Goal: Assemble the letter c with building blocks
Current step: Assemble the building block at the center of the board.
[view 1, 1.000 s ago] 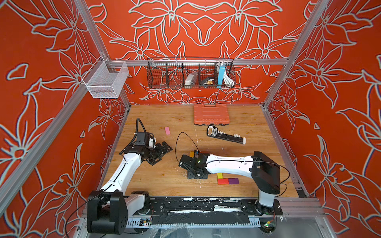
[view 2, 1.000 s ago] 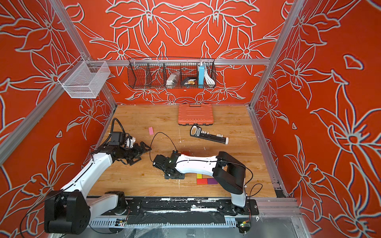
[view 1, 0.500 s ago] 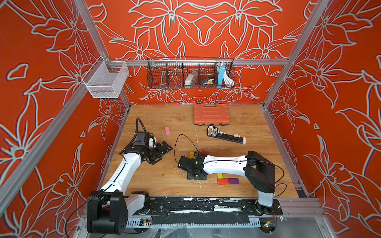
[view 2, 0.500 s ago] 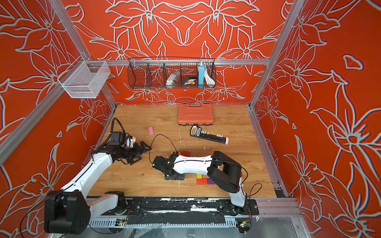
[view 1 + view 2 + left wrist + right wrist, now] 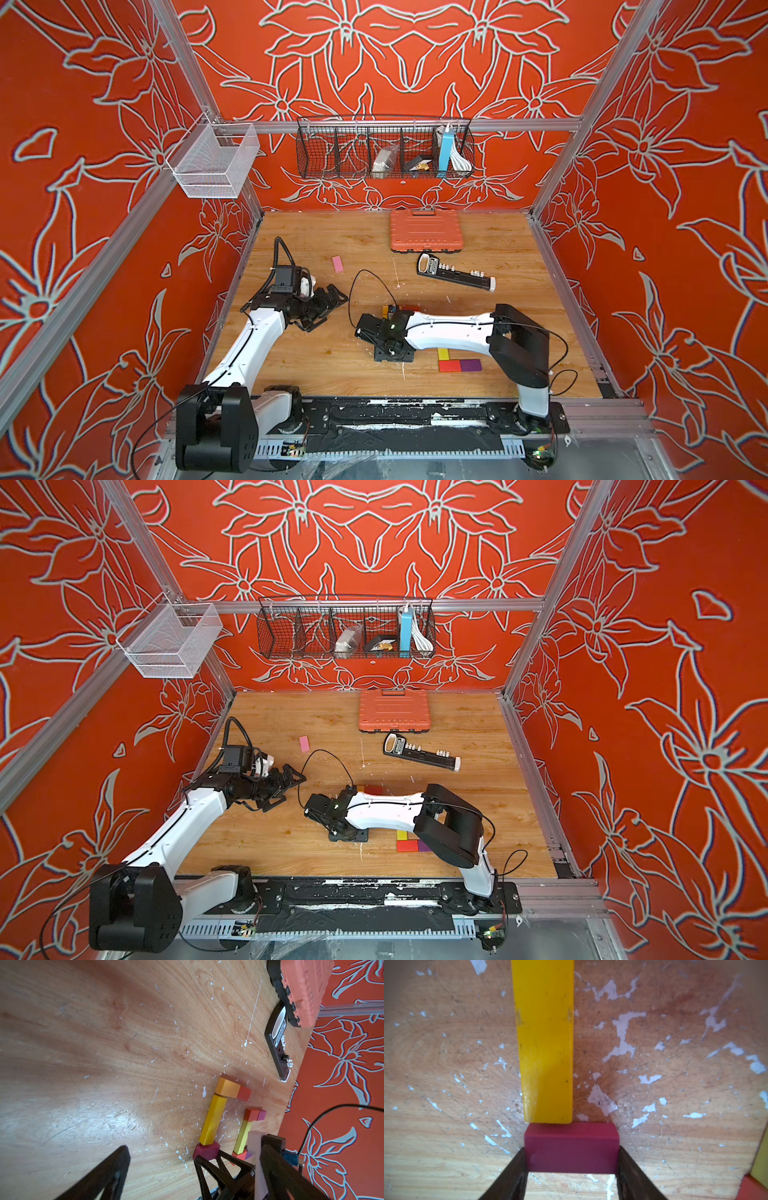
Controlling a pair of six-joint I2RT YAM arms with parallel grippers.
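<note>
In the right wrist view my right gripper (image 5: 572, 1159) is shut on a magenta block (image 5: 572, 1147), one finger against each short end. That block lies on the wood, butted against the end of a long yellow block (image 5: 544, 1043). The left wrist view shows the same yellow block (image 5: 213, 1119) running from the magenta block (image 5: 206, 1151) to an orange block (image 5: 227, 1088) and a red block (image 5: 244, 1094). My left gripper (image 5: 197, 1141) is open and holds nothing. In both top views it hovers left of the right gripper (image 5: 376, 332). A pink block (image 5: 337, 263) lies alone further back.
A second yellow block (image 5: 444, 353) with a red (image 5: 449, 365) and a purple block (image 5: 471, 365) lies just in front of the right forearm. An orange ribbed case (image 5: 426, 230) and a black bar with white pegs (image 5: 455, 276) sit at the back. A black cable (image 5: 365, 278) loops between the arms.
The right arm's elbow has drifted a little to the left while its gripper stays over the same spot. The left arm has not moved.
</note>
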